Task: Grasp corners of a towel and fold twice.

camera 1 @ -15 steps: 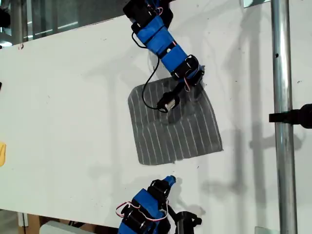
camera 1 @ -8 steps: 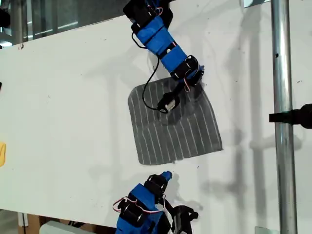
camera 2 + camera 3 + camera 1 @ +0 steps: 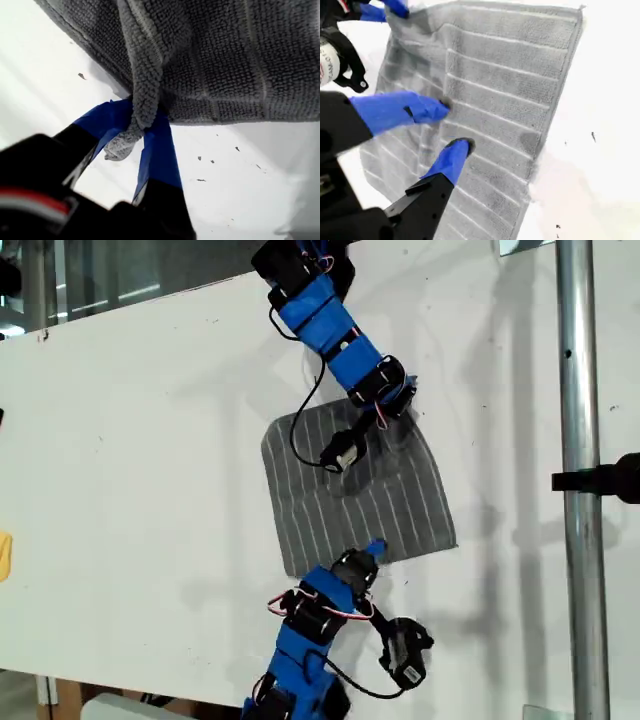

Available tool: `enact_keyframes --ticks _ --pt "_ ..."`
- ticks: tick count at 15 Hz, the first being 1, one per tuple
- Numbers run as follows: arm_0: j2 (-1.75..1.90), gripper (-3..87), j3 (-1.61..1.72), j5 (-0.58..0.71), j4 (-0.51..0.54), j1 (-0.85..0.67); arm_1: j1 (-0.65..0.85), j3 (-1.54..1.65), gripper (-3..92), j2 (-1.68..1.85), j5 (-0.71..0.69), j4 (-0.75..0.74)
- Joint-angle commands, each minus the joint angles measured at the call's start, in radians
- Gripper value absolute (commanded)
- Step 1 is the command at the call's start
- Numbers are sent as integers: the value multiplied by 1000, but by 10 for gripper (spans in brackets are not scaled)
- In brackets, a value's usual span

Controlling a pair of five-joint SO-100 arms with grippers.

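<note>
Ribbed grey towel (image 3: 355, 490) flat on white counter (image 3: 140, 440), corner pinched tight in first hand (image 3: 137, 127), second hand (image 3: 452, 125) parted above it, steel pole (image 3: 578, 480) nearby.

Grey towel (image 3: 350, 490) with thin parallel white stripes, lying mostly flat on the white table, roughly square and turned slightly askew. One corner (image 3: 131, 131) near the exterior view's top right bunched into a narrow fold, pinched and drawn up a little. Opposite edge flat, nearest the exterior view's bottom, with its rounded corner (image 3: 448, 540) toward that view's left. Looped pile and a stitched hem plain in the close views (image 3: 510, 90).
</note>
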Motion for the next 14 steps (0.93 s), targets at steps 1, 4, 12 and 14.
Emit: enact_keyframes --ticks 1,4,12,14 --pt "-3 264 -48 37 -51 78 28 -20 -2 61 -11 6" --pt "-31 315 -66 91 -98 106 31 -23 -2 60 -14 2" --pt "-253 270 -143 18 -141 81 34 -23 -2 54 -14 -6" --pt "-299 257 -152 -9 -172 92 38 -23 -2 48 -18 -9"
